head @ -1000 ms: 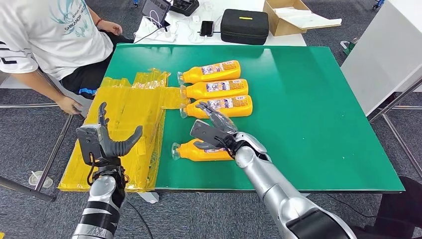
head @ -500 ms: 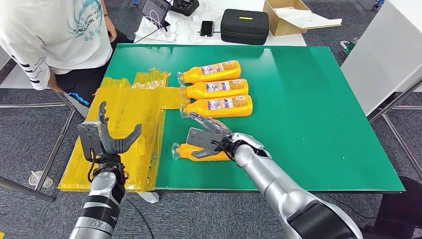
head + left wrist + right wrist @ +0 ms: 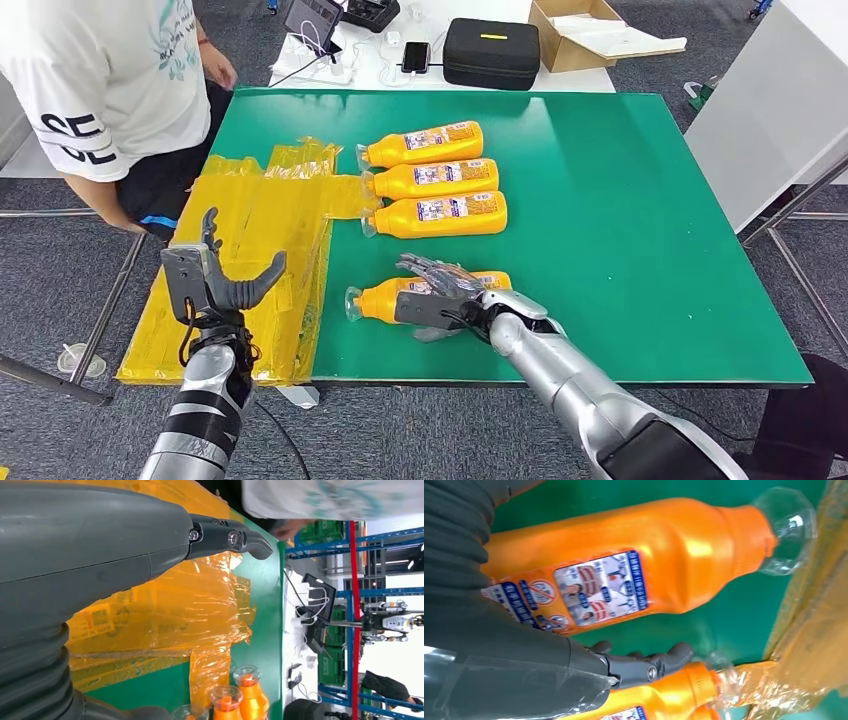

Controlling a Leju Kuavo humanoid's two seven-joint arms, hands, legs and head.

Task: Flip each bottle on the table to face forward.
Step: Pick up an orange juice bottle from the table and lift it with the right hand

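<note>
The near bottle (image 3: 400,299) is seen lying on its side on the green table (image 3: 640,230), cap toward the yellow film, directly under the right hand (image 3: 440,295). The hand is laid flat across the bottle's middle, fingers (image 3: 432,270) spread over its top and thumb on the near side; the bottle is not gripped. In the right wrist view its label (image 3: 599,590) is turned up toward the camera and the clear cap (image 3: 785,530) is seen just beside the film edge.

Beyond the right hand, three more bottles (image 3: 440,180) are laid side by side in a row, labels up, caps pointing the same way as the near one. The closest of them is near the hand's fingertips but apart from them.

To the left of the right hand, sheets of yellow film (image 3: 250,260) are spread over the table's left edge. The left hand (image 3: 215,280) is held up over this film, released, fingers apart, nothing held. In the left wrist view the film (image 3: 165,605) is seen below its fingers (image 3: 230,537), and bottle caps are seen past it.

A person (image 3: 100,80) in a white shirt is seen beyond the left hand, off the table's far left corner. A black case (image 3: 492,52) and a cardboard box (image 3: 575,35) are seen past the table's far edge.
</note>
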